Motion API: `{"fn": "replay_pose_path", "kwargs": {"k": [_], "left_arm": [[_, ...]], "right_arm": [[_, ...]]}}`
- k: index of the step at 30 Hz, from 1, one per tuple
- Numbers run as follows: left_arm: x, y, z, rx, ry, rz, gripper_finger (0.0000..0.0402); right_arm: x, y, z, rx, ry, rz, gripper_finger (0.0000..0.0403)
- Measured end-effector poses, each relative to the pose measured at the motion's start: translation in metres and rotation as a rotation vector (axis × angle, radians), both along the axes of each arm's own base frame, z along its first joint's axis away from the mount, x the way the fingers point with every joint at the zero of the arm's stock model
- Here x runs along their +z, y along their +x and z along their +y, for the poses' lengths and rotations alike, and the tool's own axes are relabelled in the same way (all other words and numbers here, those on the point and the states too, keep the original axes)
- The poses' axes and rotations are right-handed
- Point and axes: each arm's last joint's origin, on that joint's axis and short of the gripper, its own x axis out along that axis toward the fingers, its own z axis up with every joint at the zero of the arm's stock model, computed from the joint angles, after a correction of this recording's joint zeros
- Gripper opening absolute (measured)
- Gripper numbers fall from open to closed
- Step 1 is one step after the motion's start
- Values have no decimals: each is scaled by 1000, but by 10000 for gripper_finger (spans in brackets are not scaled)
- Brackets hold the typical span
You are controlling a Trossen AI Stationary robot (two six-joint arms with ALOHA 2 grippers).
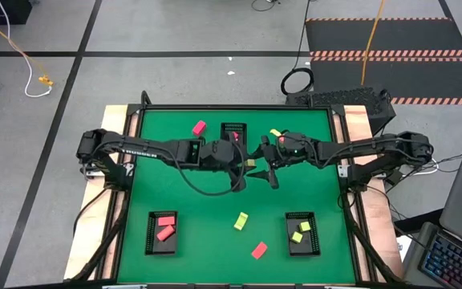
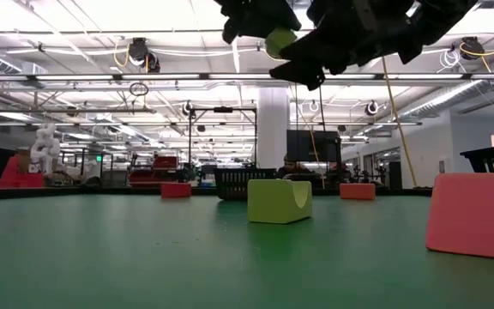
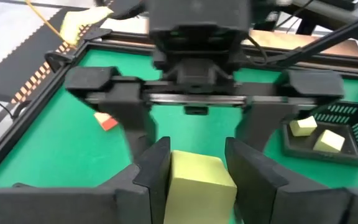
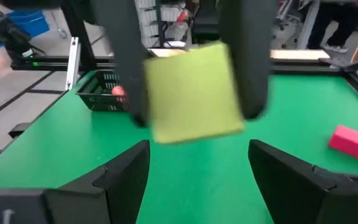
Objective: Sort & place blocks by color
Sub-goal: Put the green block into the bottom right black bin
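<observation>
Above the middle of the green table my two grippers meet head-on. My left gripper [image 1: 245, 165] [image 3: 197, 177] is shut on a yellow-green block [image 3: 199, 183] [image 4: 194, 93] [image 2: 280, 39], held high above the mat. My right gripper [image 1: 265, 167] [image 4: 197, 165] faces it from the table's right, open, its fingers short of the block and touching nothing. Loose blocks lie flat on the mat: a yellow-green one [image 1: 241, 221] [image 2: 279, 200], a coral one [image 1: 259, 250] [image 2: 474, 215], a pink one [image 1: 199, 127] and another yellow-green one [image 1: 275, 132]. My left gripper pinches the yellow-green block by two opposite side faces [image 3: 174, 180] between its two fingers [image 3: 151, 171]. The fingers come from the table's left, slanting a little downward. The block is lifted clear of the table, its free end face [image 4: 194, 93] turned toward my right gripper.
Three black mesh trays stand on the mat: one at the far middle [image 1: 233, 131] with a pink block, one near left [image 1: 161, 233] with coral blocks, one near right [image 1: 301, 234] [image 3: 334, 134] with yellow-green blocks. A raised frame [image 1: 339, 152] borders the table.
</observation>
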Motion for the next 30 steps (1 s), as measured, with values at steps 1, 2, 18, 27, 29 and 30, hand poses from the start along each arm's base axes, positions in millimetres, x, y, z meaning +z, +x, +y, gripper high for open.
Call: {"fn": "replay_pose_path", "kwargs": {"k": [1,2,18,27,29,30], "left_arm": [[0,0,0,1,-3,-2,137],[0,0,-1,3,-9,-5,135],[2,1,-6,-2,-46,-32,184],[-3,-2,-6,0,-43,27,185],[-7,-5,-6,1,-39,79,186],[-9,-6,-5,2,-38,110,186]], "right_arm": [[0,0,0,-3,8,1,265],[0,0,1,-5,12,-2,265],[10,4,10,-15,-6,-103,207],[-13,-3,11,2,-19,135,47],[-23,-9,11,5,-8,263,59],[-28,-12,11,3,0,320,71]]}}
